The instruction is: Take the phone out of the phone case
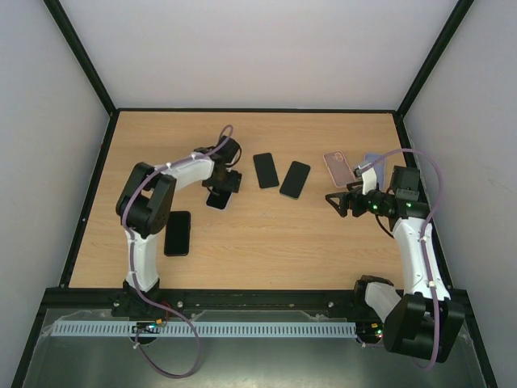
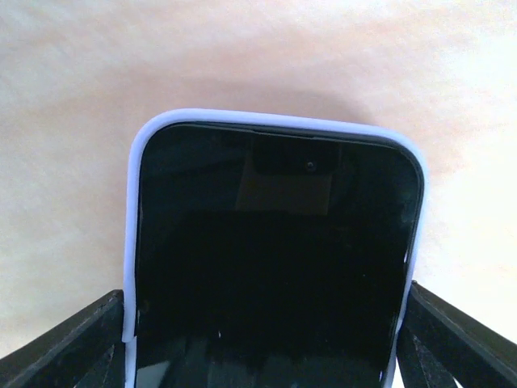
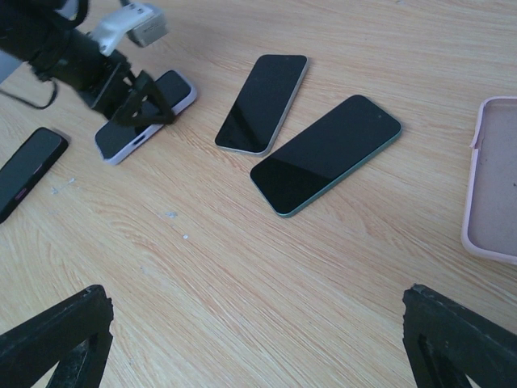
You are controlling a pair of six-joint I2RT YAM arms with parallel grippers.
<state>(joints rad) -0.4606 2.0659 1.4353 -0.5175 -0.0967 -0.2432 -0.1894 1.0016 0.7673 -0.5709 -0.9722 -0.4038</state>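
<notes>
- Pale walls close in a wooden desk point(image 1: 266, 250), with both arms reaching out over it from its near edge.
- Left arm: its tool point(image 1: 221, 189) is down at the left-centre of the desk and narrowed onto the phone case point(image 2: 242, 117). One finger presses each long side, so it is holding the case.
- Right arm: its tool point(image 1: 346, 204) hangs over the right side with the fingers spread wide and nothing between them, well apart from the work.
- The phone point(image 2: 275, 267) sits fully inside that lavender case, screen up, with the rim unbroken around its top end. Phone and case appear to lie flat on the desk.
- Two bare phones point(image 1: 266, 170) point(image 1: 295, 179) lie side by side between the arms, and a third dark phone point(image 1: 178, 233) lies near the left arm.
- An empty pink case point(image 1: 338, 168) rests just beyond the right tool.
- Risks, as I judge them:
  - Squeezing the long sides clamps the rim tighter on the phone, so a push from behind may not free it.
  - A lift from here would carry case and phone up together.
  - If a corner pops suddenly, the phone could slip out and strike the desk.
  - The right tool would have to cross to help and could knock the two bare phones.
</notes>
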